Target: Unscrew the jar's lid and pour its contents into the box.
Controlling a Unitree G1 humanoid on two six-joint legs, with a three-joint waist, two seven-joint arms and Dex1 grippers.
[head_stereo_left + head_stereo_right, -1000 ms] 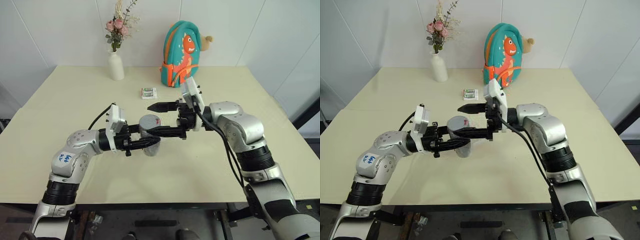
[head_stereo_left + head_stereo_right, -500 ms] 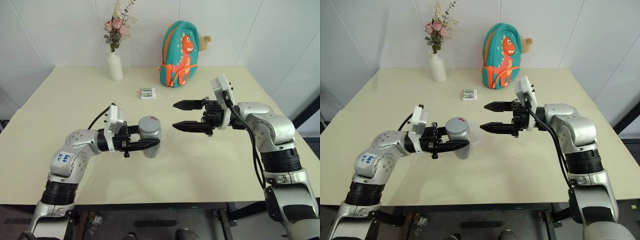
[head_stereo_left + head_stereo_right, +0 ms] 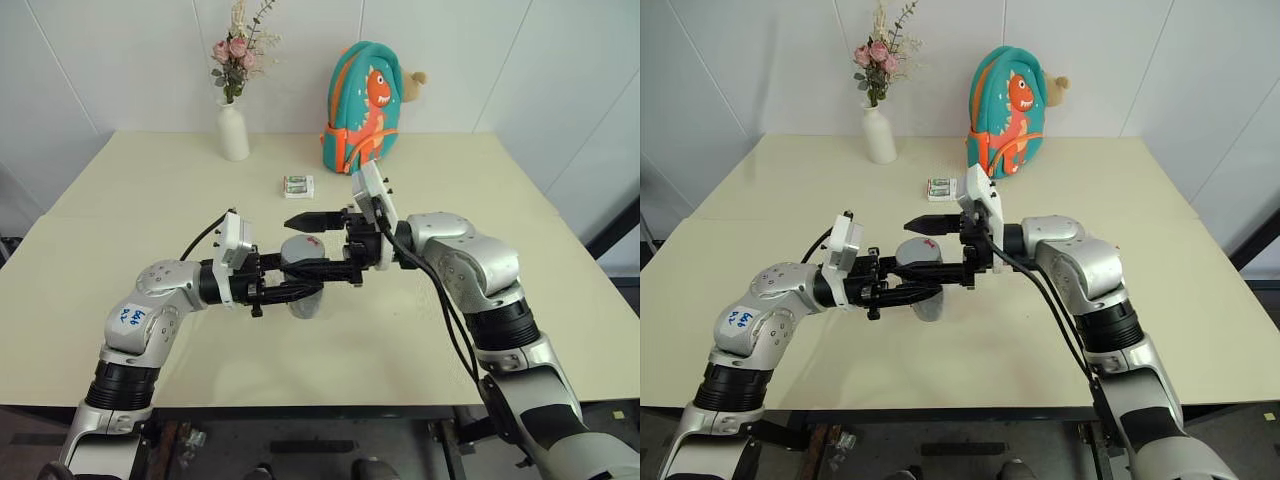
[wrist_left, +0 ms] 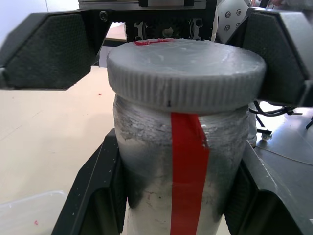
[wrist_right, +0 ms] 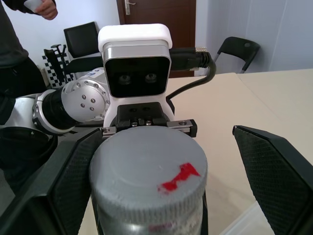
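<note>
From the head views, the left gripper (image 3: 300, 288) is clamped around the body of the jar (image 3: 303, 290), holding it upright above the worktop (image 3: 150, 200), while the right gripper (image 3: 305, 246) stands spread wide with one finger on either side of the lid (image 3: 300, 249), not yet closed on it. The box (image 4: 29, 213), seen in the left wrist view, lies on the worktop below and just beside the held jar. That same view shows the lid seated squarely on the jar, a red strip running down the jar's side, and the right gripper's black pads (image 4: 44, 49) flanking the cap with a gap on the left side only. In the right wrist view the lid's top, with its red mark, sits between the open fingers but nearer one of them. The risk I judge from here: closing off-centre could push the jar sideways in the left gripper's hold, and a weak pinch may slip on the ribbed rim, or turn the whole jar.
</note>
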